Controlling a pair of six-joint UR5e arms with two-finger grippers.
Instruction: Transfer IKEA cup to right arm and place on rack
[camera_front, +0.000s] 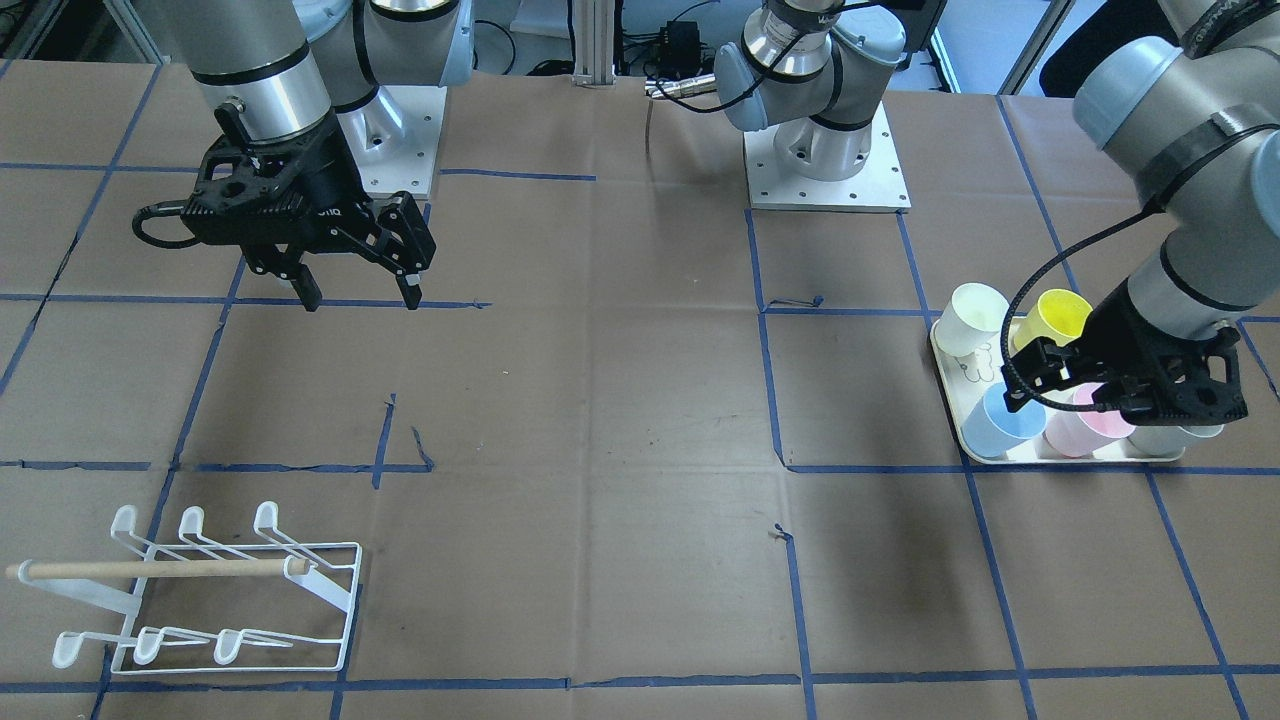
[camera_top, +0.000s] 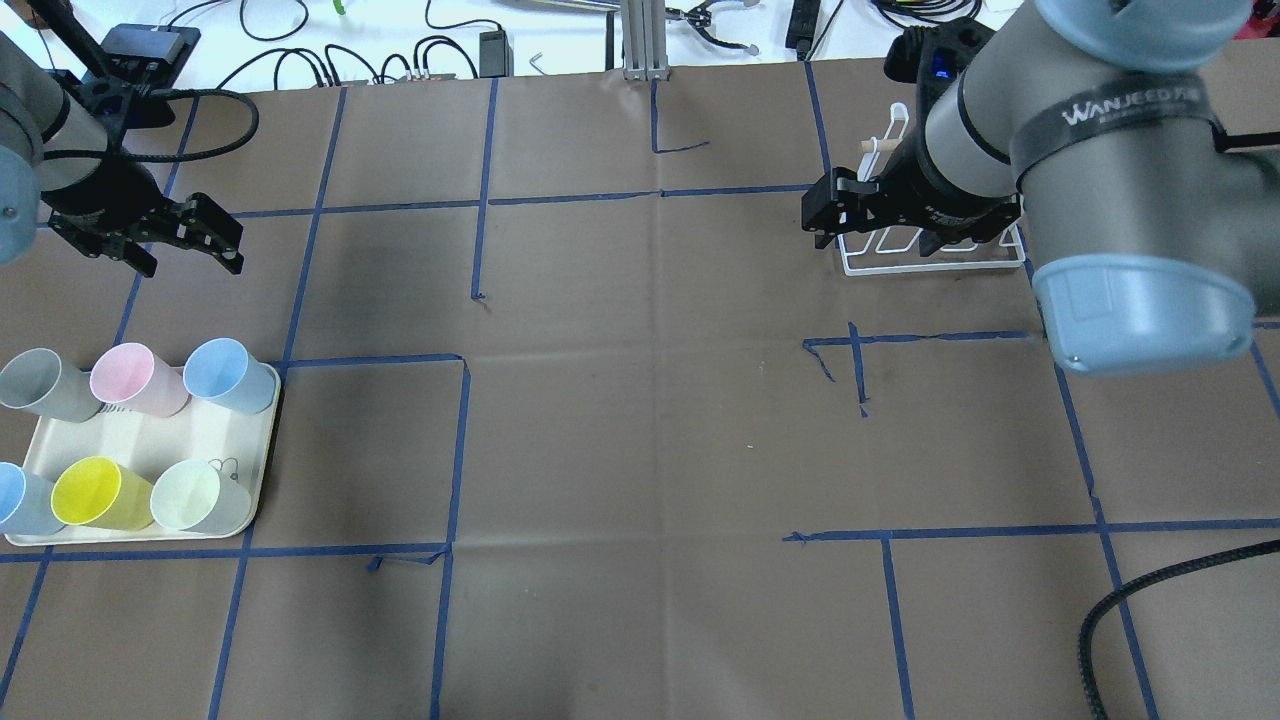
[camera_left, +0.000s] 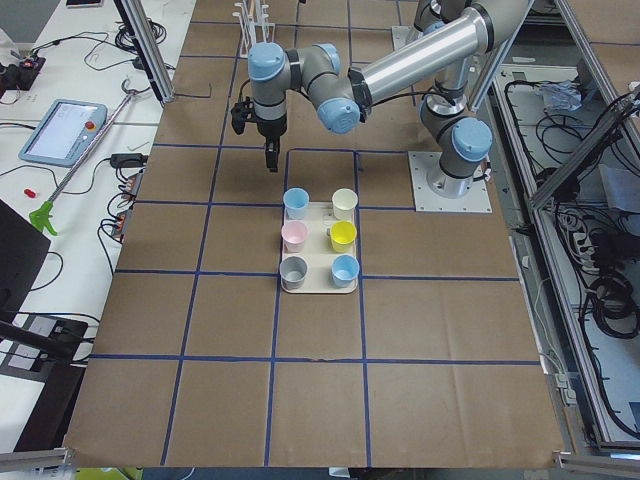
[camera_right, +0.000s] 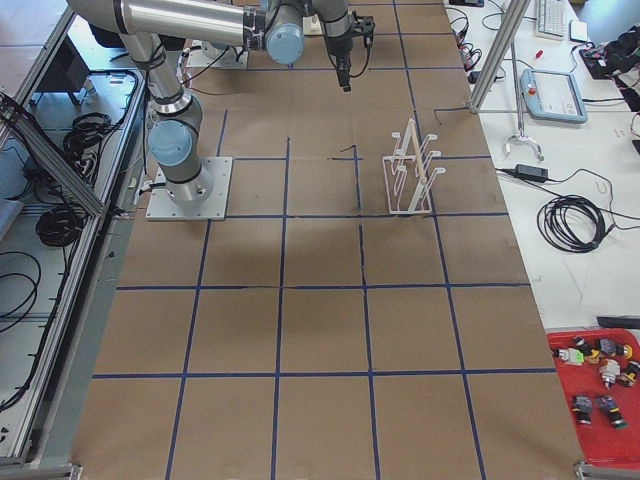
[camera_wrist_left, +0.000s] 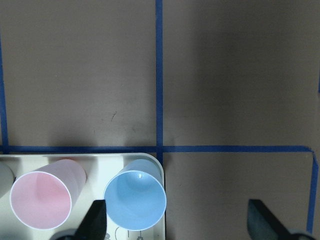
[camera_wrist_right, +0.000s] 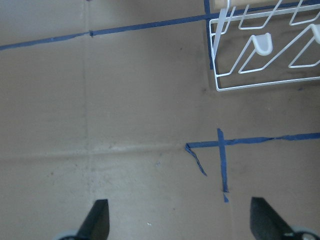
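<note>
Beneath spread left claw, blue cup upright on tray

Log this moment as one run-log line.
left hand open near tray | right hand open | rack empty | six cups on tray

Tray left, rack right
Six cups on the tray; rack at the worktop's far right.

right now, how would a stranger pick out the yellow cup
Find the cream tray of six cups at the robot's left. In the row nearer the robot, the yellow cup is the middle one, between a blue cup and a pale cup; no other is yellow.
</note>
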